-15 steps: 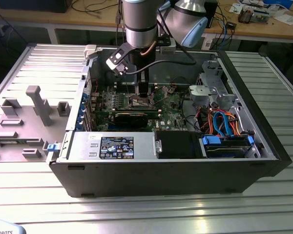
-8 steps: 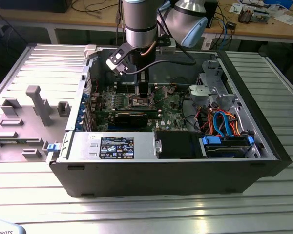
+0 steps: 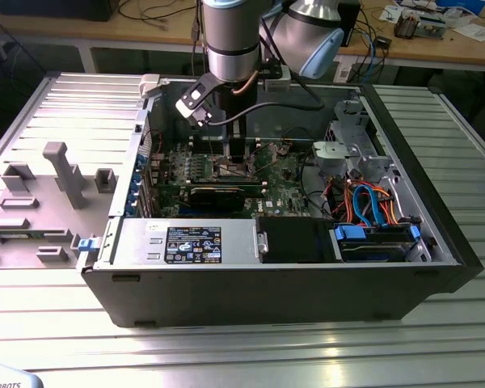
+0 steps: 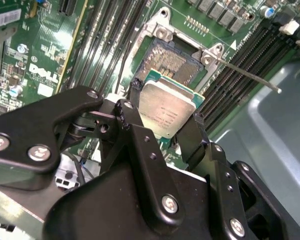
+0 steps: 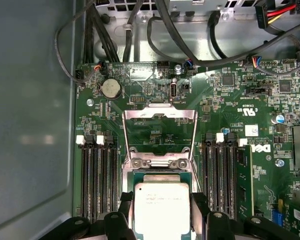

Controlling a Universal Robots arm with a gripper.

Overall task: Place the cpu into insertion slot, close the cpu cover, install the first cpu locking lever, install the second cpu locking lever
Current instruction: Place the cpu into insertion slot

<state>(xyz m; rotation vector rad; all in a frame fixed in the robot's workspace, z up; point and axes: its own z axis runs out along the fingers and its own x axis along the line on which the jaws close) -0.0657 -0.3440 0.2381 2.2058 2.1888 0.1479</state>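
The cpu (image 5: pixel 162 206), a silver-topped square chip, sits between my gripper's (image 5: pixel 162 212) black fingers (image 5: pixel 126 206), which are shut on its two opposite edges. In the second wrist view the cpu (image 4: pixel 166 106) hangs partly over the insertion slot (image 4: pixel 171 61), whose dark pin field shows past the chip's edge. The cpu cover (image 5: pixel 160 114) stands swung open beyond the slot, with green board showing through its window. A thin locking lever (image 4: pixel 250 76) sticks out free from the slot's corner. In the exterior view my gripper (image 3: pixel 225 153) reaches down into the open computer case (image 3: pixel 291 283).
Long black memory slots (image 5: pixel 97 175) flank the socket on both sides. Black cables (image 5: pixel 140 30) loop above the board. A black expansion card (image 3: pixel 218 194), a power supply (image 3: pixel 186 241) and a drive bay with blue and orange cables (image 3: pixel 372 206) fill the case. A grey fixture (image 3: pixel 61 174) stands on the table at the exterior view's left.
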